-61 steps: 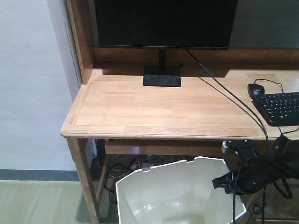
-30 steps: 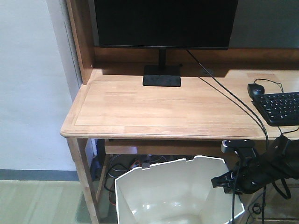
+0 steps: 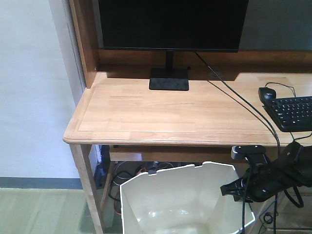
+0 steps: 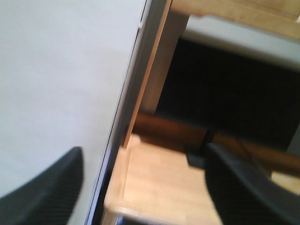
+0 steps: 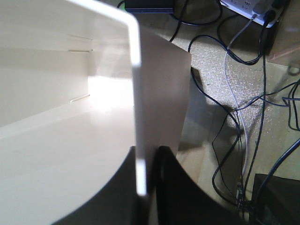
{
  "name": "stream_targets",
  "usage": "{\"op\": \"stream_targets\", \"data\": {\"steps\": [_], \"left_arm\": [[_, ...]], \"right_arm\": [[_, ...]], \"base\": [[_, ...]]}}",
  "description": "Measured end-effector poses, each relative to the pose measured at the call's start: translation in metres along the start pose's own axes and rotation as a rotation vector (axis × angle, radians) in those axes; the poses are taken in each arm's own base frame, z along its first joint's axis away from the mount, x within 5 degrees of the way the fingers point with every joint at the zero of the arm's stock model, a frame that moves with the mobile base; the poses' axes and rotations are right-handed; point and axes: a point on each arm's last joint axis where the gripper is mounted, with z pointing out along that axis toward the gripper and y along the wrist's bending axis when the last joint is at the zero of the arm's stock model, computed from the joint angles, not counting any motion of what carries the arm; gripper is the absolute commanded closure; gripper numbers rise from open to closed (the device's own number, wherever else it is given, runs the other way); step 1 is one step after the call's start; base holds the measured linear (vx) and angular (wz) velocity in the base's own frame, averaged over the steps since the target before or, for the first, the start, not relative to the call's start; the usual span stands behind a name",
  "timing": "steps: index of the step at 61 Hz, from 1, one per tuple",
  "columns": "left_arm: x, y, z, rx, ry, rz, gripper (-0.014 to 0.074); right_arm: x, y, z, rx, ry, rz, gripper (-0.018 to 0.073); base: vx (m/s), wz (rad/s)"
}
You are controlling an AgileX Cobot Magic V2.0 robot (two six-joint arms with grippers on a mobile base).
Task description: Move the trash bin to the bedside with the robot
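Observation:
The cream-white trash bin (image 3: 161, 174) stands low in the front view, under the front edge of the wooden desk (image 3: 170, 114). My right gripper (image 3: 230, 190) is shut on the bin's right wall. In the right wrist view the gripper (image 5: 147, 157) pinches that thin wall (image 5: 161, 84), with one finger inside and one outside. My left gripper (image 4: 144, 157) is open and empty. It is raised and faces the white wall and the desk's left corner, and it does not show in the front view. The bedside is out of view.
A black monitor (image 3: 170, 24) stands on the desk, with a keyboard (image 3: 292, 112) and mouse (image 3: 266, 93) at the right. The desk leg (image 3: 87, 187) stands left of the bin. Cables (image 5: 234, 84) and a power strip (image 5: 248, 9) lie on the floor beside the bin.
The bin's rim has shifted slightly up and to the left in the front view, with my right gripper still on it. The desk has not moved.

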Motion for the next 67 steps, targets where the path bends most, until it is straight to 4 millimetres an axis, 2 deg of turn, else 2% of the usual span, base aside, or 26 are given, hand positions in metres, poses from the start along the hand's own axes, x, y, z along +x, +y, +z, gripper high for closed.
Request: {"op": "stream_targets", "data": {"steps": [5,12,25,36,44,67], "left_arm": [[-0.009,-0.003,0.012,-0.019,0.101,0.021,-0.0117],[-0.012,-0.009,0.037,-0.004,0.275,0.063,-0.0113],[-0.001,-0.025,0.088,0.152,0.553,0.043,-0.0085],[0.026,-0.03,0.129,0.253,0.742,-0.031,-0.0077],[0.05,-0.035,0.15,0.296,0.854,-0.026,-0.0069],[0.129,-0.084,0.181,0.426,1.085,0.077,-0.006]], "right_arm": [[0.0,0.0,0.0,0.0,0.0,-0.001,0.0564],[0.0,0.0,0.0,0.0,0.0,-0.002,0.0564],[-0.001,0.0,0.0,0.005,-0.006,-0.002,0.0564],[-0.001,-0.001,0.0,0.01,-0.013,-0.002,0.0564],[-0.001,-0.001,0.0,0.012,-0.015,-0.002,0.0564],[-0.002,-0.001,0.0,0.013,-0.017,-0.002,0.0564]], "base": [[0.0,0.0],[0.0,0.0],[0.0,0.0],[0.0,0.0],[0.0,0.0],[0.0,0.0]]}}
